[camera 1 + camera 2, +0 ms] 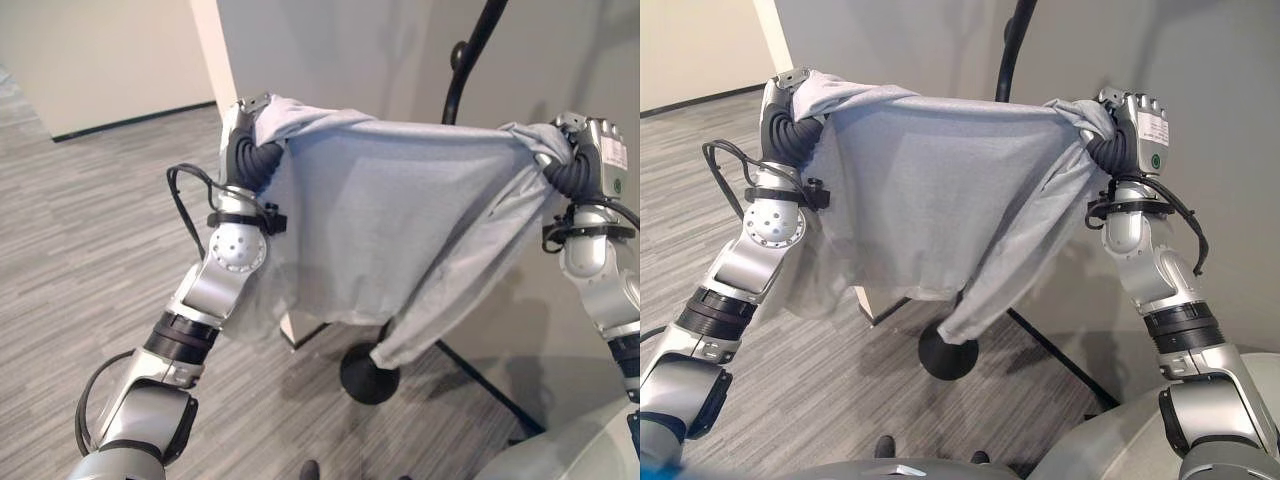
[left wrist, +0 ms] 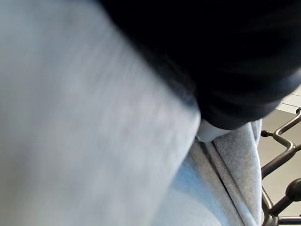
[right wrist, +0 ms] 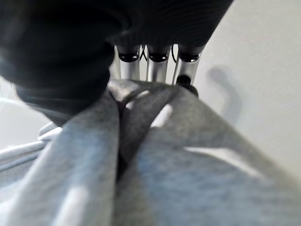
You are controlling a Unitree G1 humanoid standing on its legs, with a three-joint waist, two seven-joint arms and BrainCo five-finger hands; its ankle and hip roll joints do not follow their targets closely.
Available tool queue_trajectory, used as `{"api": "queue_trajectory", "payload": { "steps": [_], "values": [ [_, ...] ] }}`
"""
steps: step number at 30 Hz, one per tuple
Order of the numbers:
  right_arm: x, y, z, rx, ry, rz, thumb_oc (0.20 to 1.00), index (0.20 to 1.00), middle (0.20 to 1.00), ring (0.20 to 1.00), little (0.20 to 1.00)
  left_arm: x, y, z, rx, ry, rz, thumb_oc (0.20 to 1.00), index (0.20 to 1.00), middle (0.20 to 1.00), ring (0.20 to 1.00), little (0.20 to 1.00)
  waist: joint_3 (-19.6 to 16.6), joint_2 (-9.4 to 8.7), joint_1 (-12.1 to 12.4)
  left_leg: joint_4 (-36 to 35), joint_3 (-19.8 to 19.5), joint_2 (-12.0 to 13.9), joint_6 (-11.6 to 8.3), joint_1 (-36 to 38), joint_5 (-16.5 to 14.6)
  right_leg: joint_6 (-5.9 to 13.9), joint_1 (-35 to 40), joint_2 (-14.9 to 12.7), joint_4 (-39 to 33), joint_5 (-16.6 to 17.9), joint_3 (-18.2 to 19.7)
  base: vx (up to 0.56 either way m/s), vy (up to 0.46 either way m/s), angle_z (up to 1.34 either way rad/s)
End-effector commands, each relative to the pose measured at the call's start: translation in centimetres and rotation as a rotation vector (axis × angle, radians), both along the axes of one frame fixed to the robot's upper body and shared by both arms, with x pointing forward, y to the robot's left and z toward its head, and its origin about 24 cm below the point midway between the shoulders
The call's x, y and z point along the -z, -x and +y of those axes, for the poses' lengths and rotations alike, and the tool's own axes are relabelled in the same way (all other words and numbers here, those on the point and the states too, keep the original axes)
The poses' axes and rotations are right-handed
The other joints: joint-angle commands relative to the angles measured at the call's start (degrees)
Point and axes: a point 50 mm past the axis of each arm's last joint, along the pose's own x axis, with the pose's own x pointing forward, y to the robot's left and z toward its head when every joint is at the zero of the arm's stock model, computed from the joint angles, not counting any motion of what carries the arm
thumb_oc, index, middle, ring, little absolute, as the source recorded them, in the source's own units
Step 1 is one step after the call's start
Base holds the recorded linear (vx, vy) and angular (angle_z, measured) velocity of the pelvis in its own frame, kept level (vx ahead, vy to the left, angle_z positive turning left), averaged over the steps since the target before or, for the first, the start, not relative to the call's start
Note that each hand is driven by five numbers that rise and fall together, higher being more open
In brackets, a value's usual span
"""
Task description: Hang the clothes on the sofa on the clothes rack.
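A light grey garment (image 1: 390,220) hangs spread out between my two raised hands, its lower edge drooping to a point well above the floor. My left hand (image 1: 243,122) holds up one top corner, with the cloth draped over it. My right hand (image 1: 1137,125) is shut on the other top corner, which is bunched under its fingers (image 3: 150,63). Behind the cloth stands the clothes rack, a curved black pole (image 1: 476,48) on a round black base (image 1: 368,375). Its black hooks (image 2: 282,136) show past the cloth in the left wrist view.
A white wall (image 1: 350,50) stands close behind the rack, and a pillar corner (image 1: 212,50) to the left. A thin black skirting board edges the grey plank floor (image 1: 80,230), which lies open to the left.
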Motion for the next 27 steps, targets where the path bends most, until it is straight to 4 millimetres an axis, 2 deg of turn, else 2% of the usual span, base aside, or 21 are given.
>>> {"api": "queue_trajectory", "payload": {
  "steps": [1,7,11,12,16,19,20,27],
  "values": [
    [-2.6,-0.2,-1.3,0.075,0.046,-0.072,0.200,0.200,0.200,0.200,0.200,-1.7,-0.7,0.9,-0.070,-0.015,-0.067,0.200,0.200,0.200,0.200,0.200,-4.9,0.79,1.7,0.3,0.9,0.8,-1.53,4.0,-7.0,3.28,-0.6,0.4,0.9,-2.4,-0.1,0.00,0.000,0.00],
    [-2.6,-0.6,-1.7,0.100,0.051,-0.050,0.200,0.200,0.200,0.200,0.200,-2.5,-1.3,0.1,-0.062,-0.045,-0.074,0.200,0.200,0.200,0.200,0.200,-5.1,1.16,1.0,0.3,1.4,0.9,-1.47,4.7,-7.5,3.49,-0.4,0.3,0.9,-2.4,0.0,0.00,0.000,0.00],
    [-3.3,-1.2,-1.8,0.107,0.069,-0.034,0.200,0.200,0.200,0.200,0.200,-3.5,-1.8,-0.4,-0.075,-0.091,-0.090,0.200,0.200,0.200,0.200,0.200,-5.3,1.24,0.6,0.3,1.8,1.0,-1.57,5.1,-7.6,3.66,-0.4,0.3,0.9,-2.5,0.3,0.01,0.006,-0.04],
    [-4.4,-1.9,-1.8,0.106,0.089,-0.015,0.200,0.200,0.200,0.200,0.200,-4.9,-2.5,-1.0,-0.088,-0.155,-0.108,0.200,0.200,0.200,0.200,0.200,-5.5,1.14,0.2,0.3,2.0,1.2,-1.70,5.2,-7.7,3.82,-0.4,0.3,0.9,-2.5,0.4,0.02,0.010,-0.06],
    [-5.8,-2.5,-1.5,0.096,0.099,-0.024,0.200,0.200,0.200,0.200,0.200,-6.1,-3.0,-1.2,-0.114,-0.206,-0.124,0.200,0.200,0.200,0.200,0.200,-5.4,1.16,-0.2,0.3,2.3,1.3,-1.83,5.2,-7.8,3.92,-0.6,0.3,0.9,-2.4,0.5,0.00,0.002,-0.04],
    [-7.5,-3.5,-0.6,0.059,0.078,-0.020,0.200,0.200,0.200,0.200,0.200,-7.2,-4.0,-1.5,-0.156,-0.270,-0.118,0.200,0.200,0.200,0.200,0.200,-5.7,1.20,-0.6,0.3,2.7,1.4,-2.05,5.2,-7.6,4.08,-0.9,0.4,0.9,-2.1,0.6,0.00,0.007,-0.13],
    [-8.8,-4.0,-0.2,0.051,0.074,-0.027,0.200,0.200,0.200,0.200,0.200,-7.9,-4.5,-1.5,-0.178,-0.293,-0.117,0.200,0.200,0.200,0.200,0.200,-5.7,1.40,-1.0,0.3,3.0,1.5,-2.16,5.2,-7.5,4.19,-1.1,0.4,0.9,-2.0,0.7,0.00,0.017,-0.07],
    [-11.1,-4.7,0.2,0.067,0.078,-0.038,0.200,0.200,0.200,0.200,0.200,-9.6,-4.9,-2.4,-0.178,-0.309,-0.136,0.200,0.200,0.200,0.200,0.200,-5.6,1.43,-1.5,0.3,3.3,1.5,-2.38,4.8,-7.3,4.43,-1.7,0.4,0.9,-1.6,0.9,0.00,0.004,-0.02]
  ]
}}
